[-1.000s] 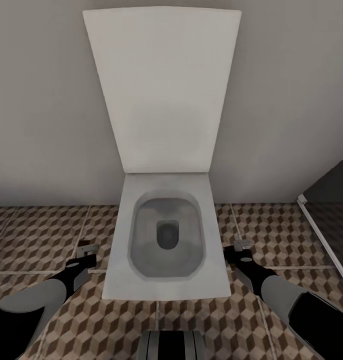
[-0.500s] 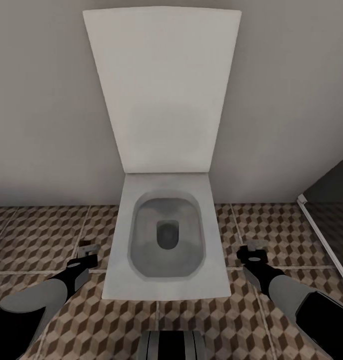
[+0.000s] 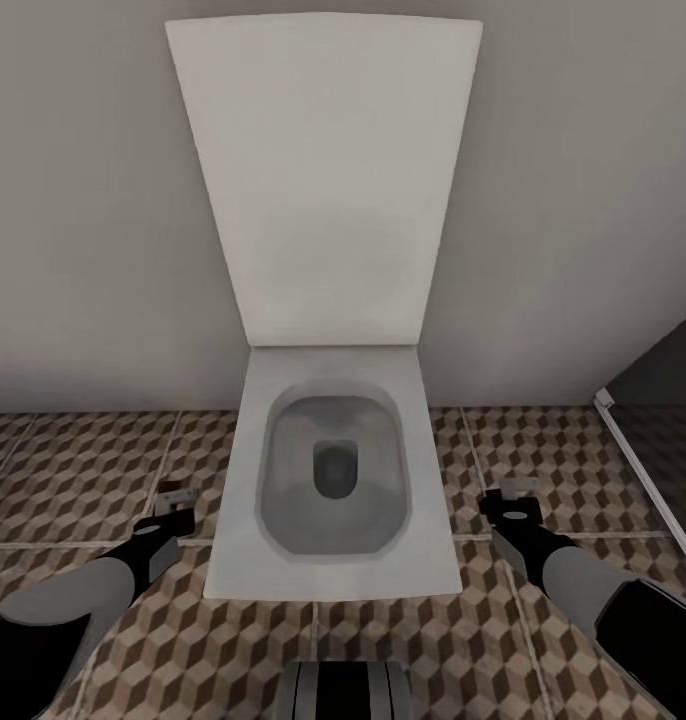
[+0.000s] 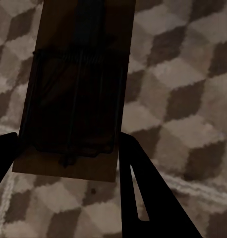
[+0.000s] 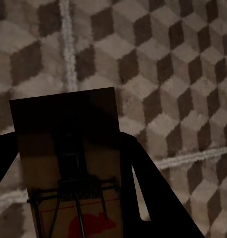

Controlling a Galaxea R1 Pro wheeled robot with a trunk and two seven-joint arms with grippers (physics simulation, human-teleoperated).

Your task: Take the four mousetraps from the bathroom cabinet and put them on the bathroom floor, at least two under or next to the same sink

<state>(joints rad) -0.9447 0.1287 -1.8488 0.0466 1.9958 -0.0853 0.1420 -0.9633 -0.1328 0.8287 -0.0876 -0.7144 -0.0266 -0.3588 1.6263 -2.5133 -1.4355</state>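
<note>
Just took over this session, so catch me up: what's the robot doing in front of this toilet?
The robot faces an open white toilet against the wall, arms held low either side of it over the bathroom floor. The left gripper is shut on a mousetrap, and the right gripper is shut on a second mousetrap. Both traps are off the tiles, not yet set down. A shower's edge shows at right.

Bathroom floor [image 3: 93,450] across the lower frame: square tiles printed with brown, beige and cream cubes, separated by pale grout. A white toilet [image 3: 333,560] stands at centre.
</note>
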